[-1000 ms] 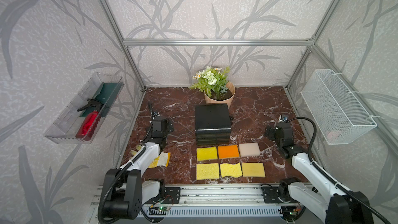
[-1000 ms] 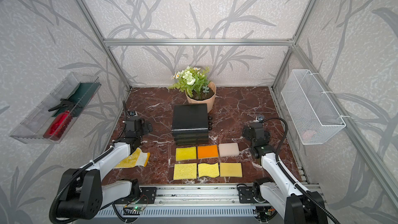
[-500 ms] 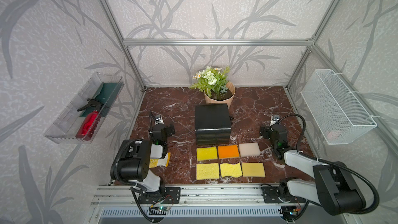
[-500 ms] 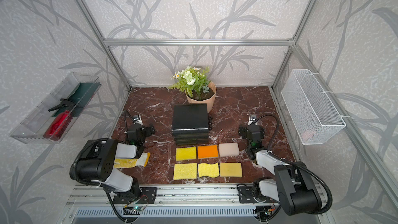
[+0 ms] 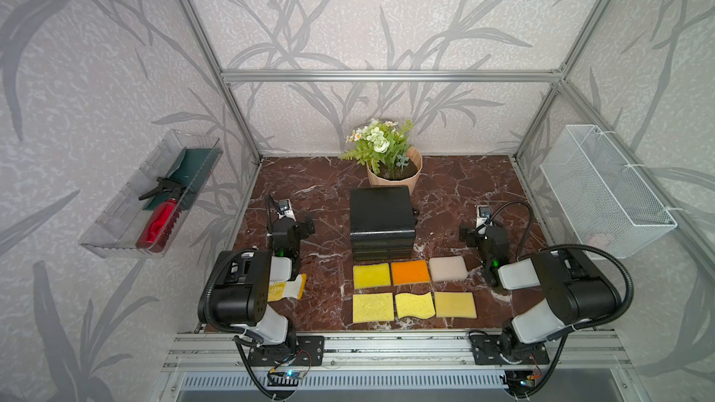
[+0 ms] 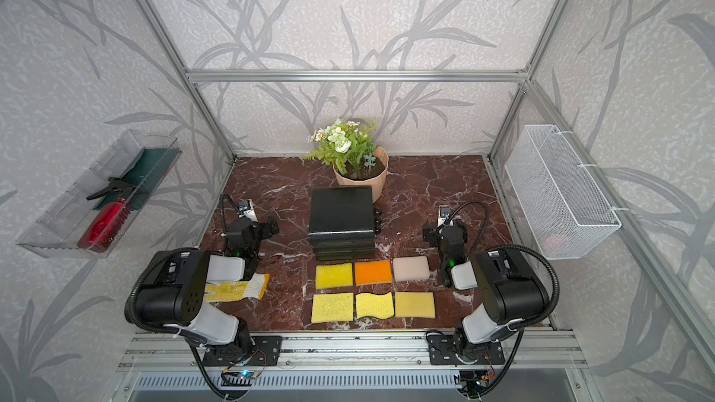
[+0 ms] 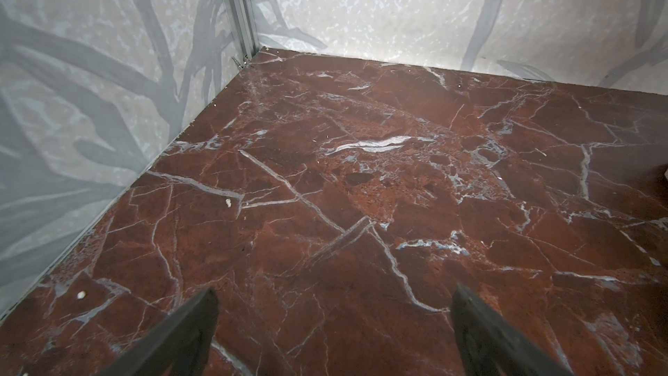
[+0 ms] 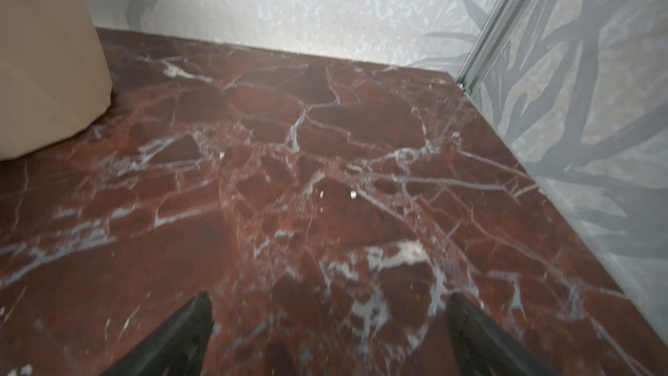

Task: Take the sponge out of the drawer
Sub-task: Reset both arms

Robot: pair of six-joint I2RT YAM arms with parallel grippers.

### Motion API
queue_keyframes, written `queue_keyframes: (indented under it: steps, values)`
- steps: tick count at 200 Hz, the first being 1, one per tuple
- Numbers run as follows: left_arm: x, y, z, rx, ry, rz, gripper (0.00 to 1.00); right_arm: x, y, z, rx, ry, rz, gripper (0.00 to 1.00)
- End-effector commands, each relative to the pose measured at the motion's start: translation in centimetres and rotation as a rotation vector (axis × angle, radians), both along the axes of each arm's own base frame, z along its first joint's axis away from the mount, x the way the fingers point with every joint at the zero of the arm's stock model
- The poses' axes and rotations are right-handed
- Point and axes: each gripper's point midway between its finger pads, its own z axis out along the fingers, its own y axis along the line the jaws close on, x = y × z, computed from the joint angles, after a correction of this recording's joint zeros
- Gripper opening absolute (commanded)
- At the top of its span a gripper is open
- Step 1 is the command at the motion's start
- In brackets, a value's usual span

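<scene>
The black drawer unit (image 5: 381, 222) (image 6: 341, 222) stands mid-table with its drawers pushed in, so any sponge inside is hidden. Several sponges lie in two rows in front of it: yellow (image 5: 371, 275), orange (image 5: 410, 272) and beige (image 5: 447, 268) behind, three yellowish ones (image 5: 413, 305) in front. My left gripper (image 5: 291, 226) (image 7: 334, 302) hovers left of the drawer unit, open and empty above bare marble. To the unit's right, my right gripper (image 5: 483, 235) (image 8: 327, 305) is open and empty too.
A flower pot (image 5: 394, 172) (image 8: 47, 66) stands right behind the drawer unit. A yellow-white glove (image 5: 288, 290) lies under the left arm. A clear tray (image 5: 116, 233) with a red spray bottle hangs on the left wall. On the right wall hangs a white wire basket (image 5: 603, 195).
Both arms have folded back, elbows rising toward the front rail. The grippers stayed beside the drawer unit and remained open.
</scene>
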Motion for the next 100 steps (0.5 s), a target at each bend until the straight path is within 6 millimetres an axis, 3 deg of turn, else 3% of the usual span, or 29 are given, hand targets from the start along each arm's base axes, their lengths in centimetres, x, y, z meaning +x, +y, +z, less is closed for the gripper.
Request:
queue_keyframes:
  steps: [1,100]
  values:
    - [0.52,0.08,1.04,0.023,-0.037,-0.01,0.99,1.27,-0.04,0.92,0.006,0.01,-0.011,0.99]
    - [0.53,0.03,0.98,0.024,-0.035,-0.011,0.99,1.25,-0.05,1.2,-0.007,-0.028,-0.014,0.99]
